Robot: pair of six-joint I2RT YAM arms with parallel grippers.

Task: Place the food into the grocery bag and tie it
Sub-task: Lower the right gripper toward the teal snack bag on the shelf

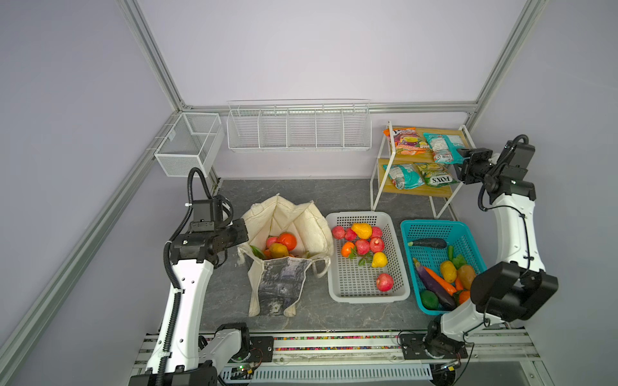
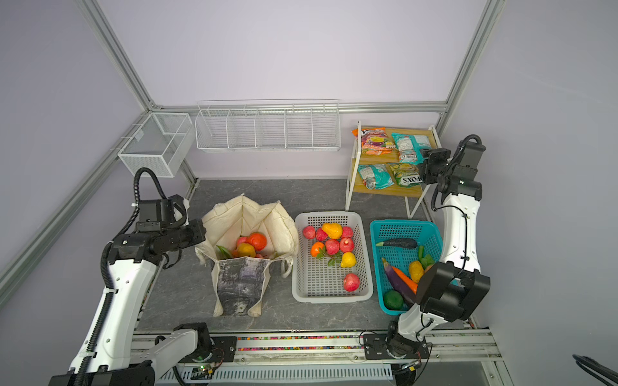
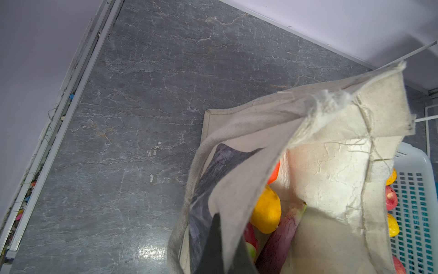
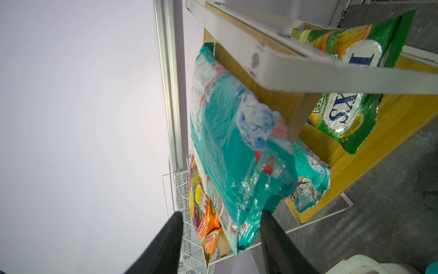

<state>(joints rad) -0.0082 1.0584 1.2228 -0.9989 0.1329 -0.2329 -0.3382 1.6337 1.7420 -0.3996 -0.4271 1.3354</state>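
Since the bag [image 1: 284, 217] must take more food before it can be tied, it stands open-mouthed on the worktop [image 1: 227, 300], left of the middle. An orange, a pinkish-red piece and a yellow one, the fruit [image 1: 281, 245], already lie inside. The left fingers [image 3: 213, 239] are pinched tight on the canvas rim on the side toward the left edge. I judge this grip is there to keep the mouth spread and stop the limp cloth folding in. Just beside the bag, toward the right edge, sits the white basket [image 1: 368, 297] with more fruit, and beyond it the teal basket [image 1: 411, 265] with vegetables. At the back right corner stands the rack [image 1: 379, 173], and on its upper shelf lies the teal packet [image 1: 441, 147], which looks to be the next item to go. The right fingers [image 4: 279, 237] stand half apart, one on each side of the packet's end nearest the arm. One seems to touch its edge and the other is clear of it, so nothing is clamped yet. Both top views show how far the packet lies from the bag, a carry across both baskets, but the wrist hides those fingers there. Only the right wrist view shows the gap with the packet [image 4: 227, 147] in it. Likewise only the left wrist view shows cloth nipped between the fingers, and a purplish piece deep in the bag that I cannot make out from above.
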